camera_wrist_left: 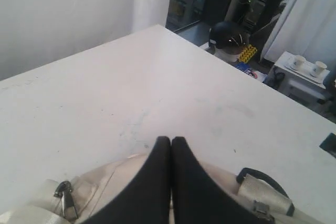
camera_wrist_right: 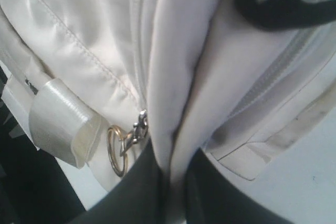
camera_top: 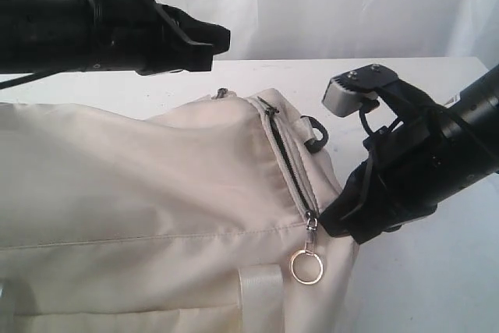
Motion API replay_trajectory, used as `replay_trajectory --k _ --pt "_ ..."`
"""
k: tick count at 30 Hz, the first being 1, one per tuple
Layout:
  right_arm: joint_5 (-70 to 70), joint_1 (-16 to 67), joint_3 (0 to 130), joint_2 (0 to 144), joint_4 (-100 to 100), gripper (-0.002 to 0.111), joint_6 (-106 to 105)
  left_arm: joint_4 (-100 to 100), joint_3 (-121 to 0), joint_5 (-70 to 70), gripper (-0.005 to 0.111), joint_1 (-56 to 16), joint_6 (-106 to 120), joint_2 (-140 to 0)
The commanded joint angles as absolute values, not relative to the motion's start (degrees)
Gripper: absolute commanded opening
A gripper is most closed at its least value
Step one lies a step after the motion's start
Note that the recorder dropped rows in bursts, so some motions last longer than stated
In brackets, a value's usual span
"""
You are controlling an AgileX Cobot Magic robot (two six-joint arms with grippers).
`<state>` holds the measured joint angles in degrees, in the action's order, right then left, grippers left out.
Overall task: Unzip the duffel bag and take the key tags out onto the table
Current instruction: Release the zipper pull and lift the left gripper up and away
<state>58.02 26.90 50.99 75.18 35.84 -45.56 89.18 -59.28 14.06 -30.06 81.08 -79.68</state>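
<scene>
Your right gripper point(camera_wrist_right: 172, 161) is pinching the bag point(camera_top: 140, 177) beside its zipper ring point(camera_top: 294, 267); be pulling it taut. Your left gripper point(camera_wrist_left: 171, 140) is hovering closed, empty.

Smooth, faintly shiny cream cloth of the duffel bag point(camera_top: 156, 185), fold pinched between matt black jaws of the right gripper point(camera_wrist_right: 170, 169), polished metal ring pull point(camera_top: 306, 267) just beside them, glossy woven webbing strap point(camera_wrist_right: 60, 127), matt white table point(camera_wrist_left: 157, 77), faintly scuffed, ahead of the left gripper point(camera_wrist_left: 171, 142)
</scene>
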Motion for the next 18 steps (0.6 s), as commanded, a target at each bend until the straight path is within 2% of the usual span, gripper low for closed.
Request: replay_trajectory --k 1,6,11,13,16,18 --pt "60.0 26.93 50.63 75.04 33.6 0.0 -46.27 87.46 -59.48 17.82 0.0 -29.85 81.2 -79.29" --pt "60.0 26.93 50.63 75.04 33.6 0.0 -46.27 72.71 -59.48 21.38 0.0 -29.85 81.33 -79.29" --pt "60.0 26.93 50.63 75.04 33.84 0.0 -46.27 66.13 -59.48 24.58 0.003 -29.85 83.45 -79.29" --pt "60.0 26.93 50.63 75.04 33.97 0.0 -46.27 65.89 -59.48 26.09 0.012 -29.85 87.65 -79.29" --pt "59.88 26.93 50.63 75.04 34.05 0.0 -46.0 65.89 -59.48 26.53 0.044 -29.85 94.63 -79.29" --pt "60.0 26.93 50.63 75.04 34.05 0.0 -46.0 65.89 -59.48 26.53 0.054 -29.85 97.54 -79.29"
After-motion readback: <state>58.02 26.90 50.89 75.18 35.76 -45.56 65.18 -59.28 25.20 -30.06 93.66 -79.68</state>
